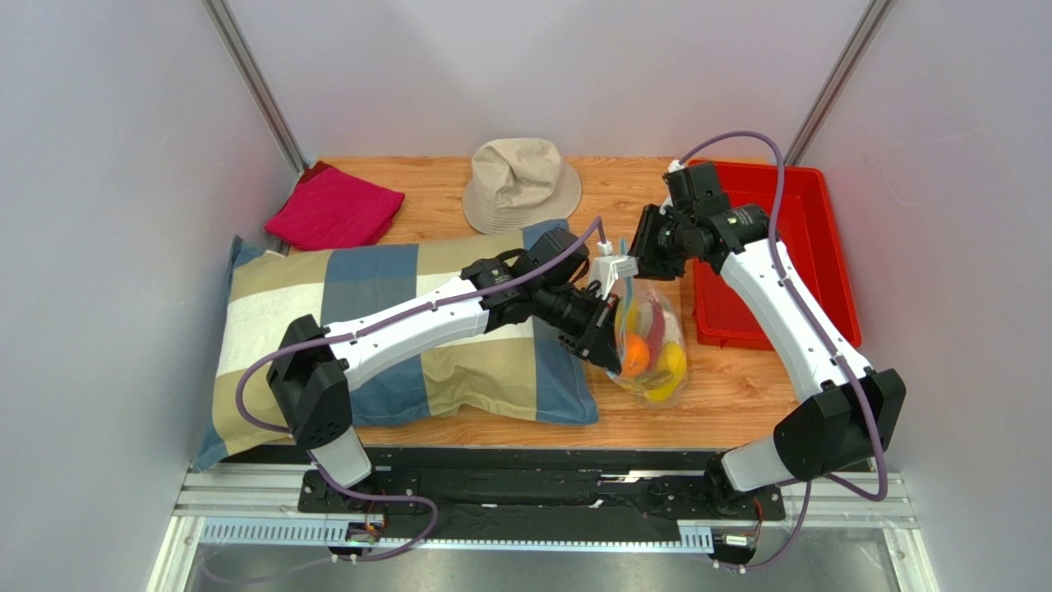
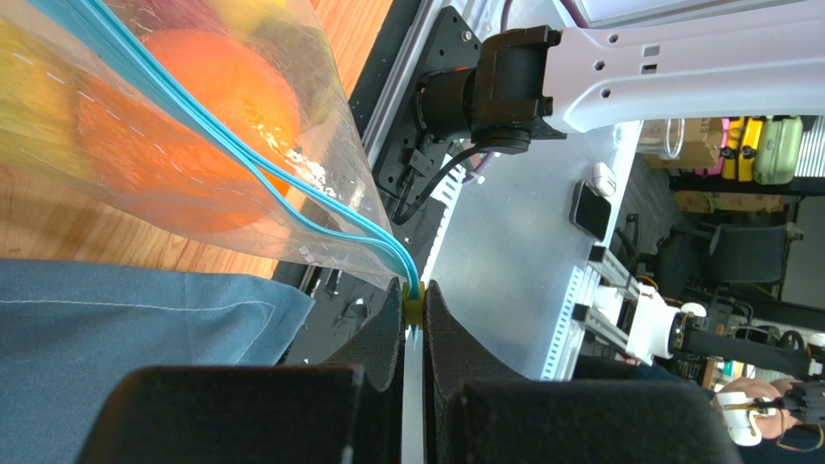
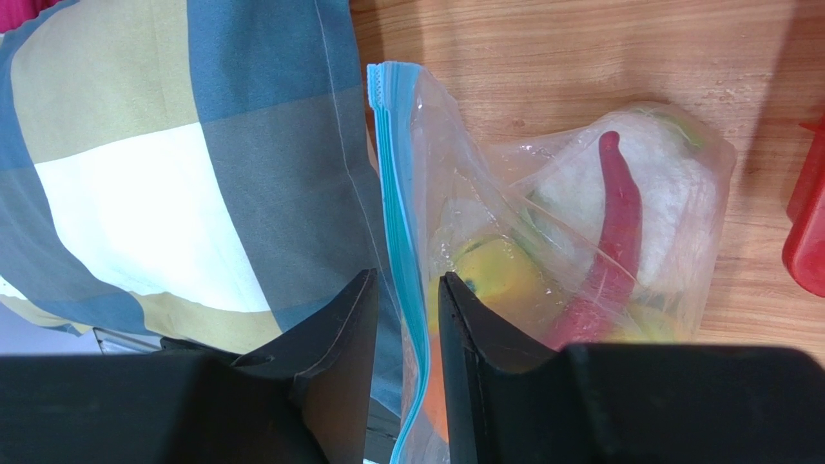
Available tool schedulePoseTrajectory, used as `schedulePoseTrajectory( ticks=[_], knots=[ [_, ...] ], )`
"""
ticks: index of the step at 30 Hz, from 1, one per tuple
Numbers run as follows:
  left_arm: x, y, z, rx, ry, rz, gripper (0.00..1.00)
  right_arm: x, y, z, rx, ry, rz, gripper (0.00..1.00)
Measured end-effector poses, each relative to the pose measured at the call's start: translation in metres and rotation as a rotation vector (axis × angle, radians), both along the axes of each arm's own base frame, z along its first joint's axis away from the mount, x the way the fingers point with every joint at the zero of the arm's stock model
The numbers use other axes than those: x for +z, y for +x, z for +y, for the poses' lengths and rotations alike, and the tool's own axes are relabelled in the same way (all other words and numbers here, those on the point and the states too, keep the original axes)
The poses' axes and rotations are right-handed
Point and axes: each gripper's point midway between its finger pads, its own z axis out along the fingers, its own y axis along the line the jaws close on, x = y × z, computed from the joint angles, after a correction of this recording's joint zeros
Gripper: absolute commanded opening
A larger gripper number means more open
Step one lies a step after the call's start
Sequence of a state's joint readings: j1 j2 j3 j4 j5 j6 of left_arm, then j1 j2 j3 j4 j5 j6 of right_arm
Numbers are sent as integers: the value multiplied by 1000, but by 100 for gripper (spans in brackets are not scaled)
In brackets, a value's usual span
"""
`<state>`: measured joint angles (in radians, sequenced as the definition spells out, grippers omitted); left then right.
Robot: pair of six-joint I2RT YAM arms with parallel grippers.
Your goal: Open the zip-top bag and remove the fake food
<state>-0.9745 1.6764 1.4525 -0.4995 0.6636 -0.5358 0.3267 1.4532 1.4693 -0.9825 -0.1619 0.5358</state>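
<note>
Pinching one end of the light blue zip strip (image 2: 242, 155) with the left gripper (image 2: 413, 314), pads pressed flat together on a small yellow-green bit of the seal. Straddling the same strip further along with the right gripper (image 3: 408, 333), fingers slightly spread and, going by the wrist view, not nipping it.

Resting on the wooden table (image 1: 741, 395) between the checked pillow (image 3: 145, 174) and the red tray (image 1: 790, 247): the zip-top bag (image 1: 648, 345), top edge raised toward the grippers, mouth apparently shut along the length in view. Inside: the orange (image 2: 194, 126), a yellow fruit (image 3: 494, 275), the red pepper (image 3: 620, 222) and the white cauliflower (image 3: 668, 193).

Judged as the step in hand: parting the seal.
- Close the right fingers on one lip only, just beside the left pinch. Gripping across both lips risks squeezing the seal tighter.
- Pull the two grips apart across the strip rather than along it, slowly, watching for film slipping from the pads.
- Hold the bag low over the table so as not to spill the fruit early.
- Expect slick, crinkly plastic, so take a deep bite on the ribbed strip, not on the thin wall below
</note>
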Motion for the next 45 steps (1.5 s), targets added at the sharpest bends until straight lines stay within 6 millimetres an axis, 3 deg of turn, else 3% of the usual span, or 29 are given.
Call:
schedulePoseTrajectory(
  ticks=[12,17,20,21,23,24,26,27,28,32,37,40,41,42,45],
  knots=[
    [-1,-1,1,-12,1,-6,0,-2,1,-4,-13,-19,0,25],
    [-1,-1,1,-15,1,-9,0,-15,-3,-4,-13,-19,26,14],
    [-2,-1,2,-15,3,-10,0,-23,-8,-3,-13,-16,56,0],
    [-2,-1,2,-15,3,-10,0,-24,-8,-2,-13,-11,61,0],
    [-2,-1,2,-15,3,-10,13,-24,-10,0,-10,1,67,0],
    [-2,-1,2,-12,6,-10,30,-24,-10,0,-8,4,67,0],
    [-3,3,3,6,14,-8,42,-23,-10,2,-4,11,68,0],
    [-3,6,3,23,18,-4,69,-22,-12,3,1,20,71,0],
    [-2,9,4,39,18,0,71,-21,-13,4,5,28,72,0],
    [9,40,10,168,11,36,70,-8,-20,10,20,70,56,0],
    [38,89,14,332,3,-5,57,16,-33,13,36,112,1,0],
    [51,103,7,372,-13,-31,52,25,-38,14,40,129,-20,0],
    [52,106,4,381,-11,-33,49,26,-39,14,40,132,-23,0],
    [49,109,2,392,2,-30,38,27,-40,14,41,137,-24,0],
    [36,115,1,417,50,-20,34,26,-43,14,40,139,-16,0]
  ],
)
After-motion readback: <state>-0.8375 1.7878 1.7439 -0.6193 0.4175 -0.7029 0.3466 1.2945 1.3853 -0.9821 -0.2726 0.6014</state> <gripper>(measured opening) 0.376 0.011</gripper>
